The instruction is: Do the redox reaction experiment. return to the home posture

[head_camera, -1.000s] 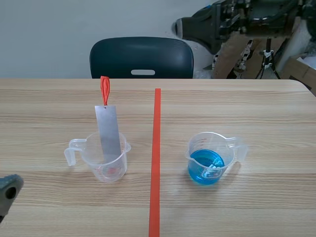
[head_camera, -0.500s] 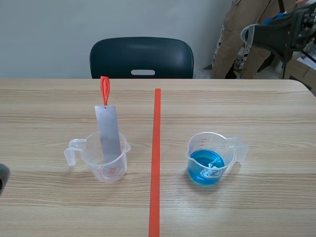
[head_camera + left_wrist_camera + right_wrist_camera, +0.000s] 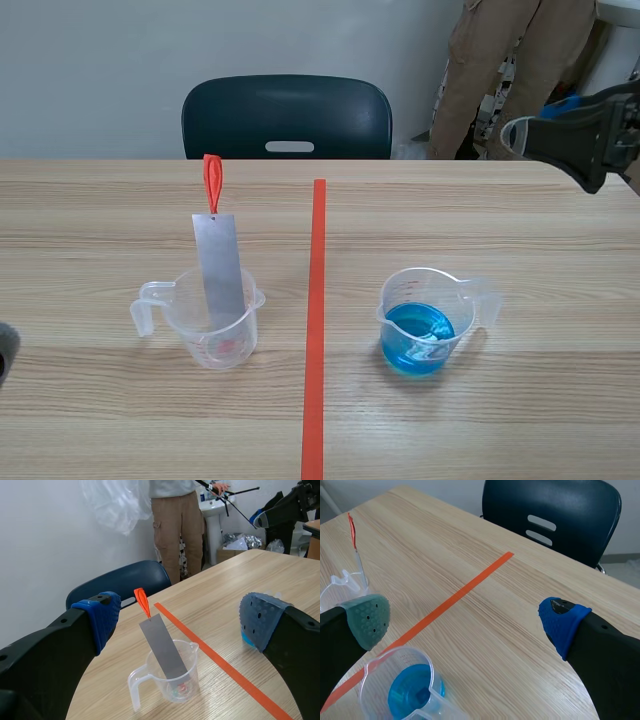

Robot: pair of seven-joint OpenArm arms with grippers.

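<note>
Left of the tape (image 3: 316, 330), the metal strip (image 3: 221, 270) is stood in the clear beaker (image 3: 222, 345), judged light, stiff, slick, best pinched near its top; left claw (image 3: 180, 617) and right claw (image 3: 467, 622) are held wide, empty.

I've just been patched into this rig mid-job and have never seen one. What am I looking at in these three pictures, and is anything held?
You are driving a robot with two black arms, each ending in a two-fingered end effector with dotted pads. The wide picture looks from between the arms across the wooden table. The other two come from cameras on the wrists, each looking past its own end effector. On the table stand a clear cup with a grey metal strip leaning in it and, across the orange-red tape line, a second cup of blue liquid. The left end effector and right end effector are both open and hold nothing.
</note>
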